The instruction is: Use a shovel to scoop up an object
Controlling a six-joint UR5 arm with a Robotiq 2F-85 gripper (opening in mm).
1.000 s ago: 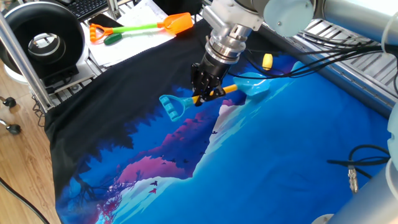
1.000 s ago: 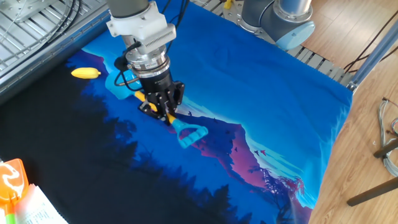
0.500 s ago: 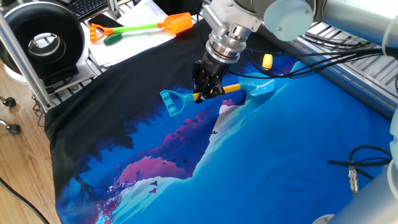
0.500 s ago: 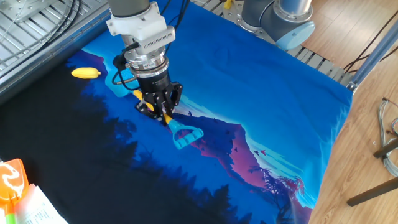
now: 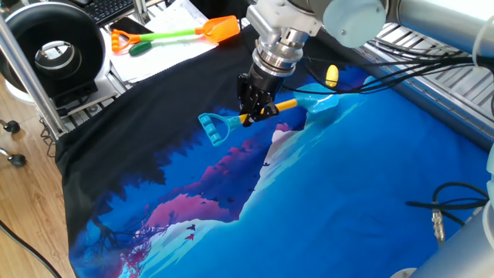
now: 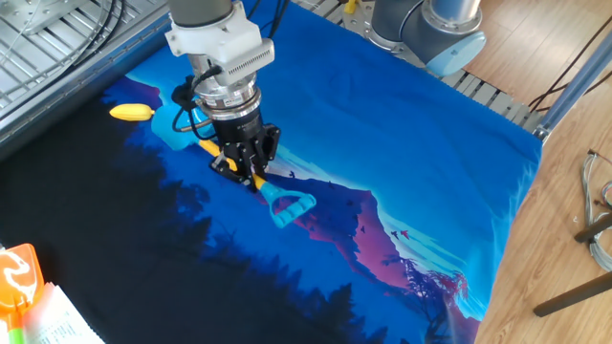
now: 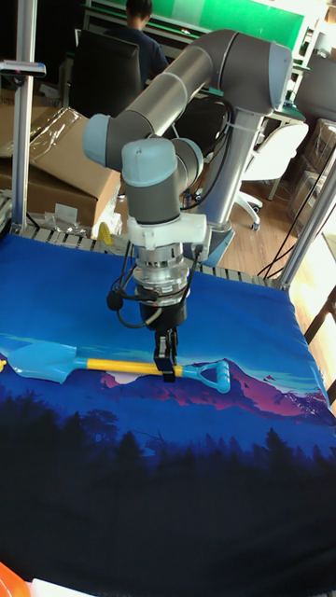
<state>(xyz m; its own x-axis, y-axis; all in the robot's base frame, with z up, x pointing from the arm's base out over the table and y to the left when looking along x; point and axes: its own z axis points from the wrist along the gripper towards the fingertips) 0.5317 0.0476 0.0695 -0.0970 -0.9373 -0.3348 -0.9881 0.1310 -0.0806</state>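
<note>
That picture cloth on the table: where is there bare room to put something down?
Bare cloth spreads wide on the near side of the gripper. It is crowded where the shovel points at the yellow object, and by the orange shovel on papers.

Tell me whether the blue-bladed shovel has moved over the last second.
Yes. The shovel, clamped in the hand, has shifted slightly, and its blade has closed in on the yellow object, which has stayed put.

From my remote console, the tool (image 5: 253, 116) clamps the shovel (image 5: 266, 114) over open cloth on the desk (image 5: 347, 193), its blade near the yellow object (image 5: 332, 76), with cables (image 5: 401, 73) crowding the far edge and a second toy shovel (image 5: 174, 34) well apart.
</note>
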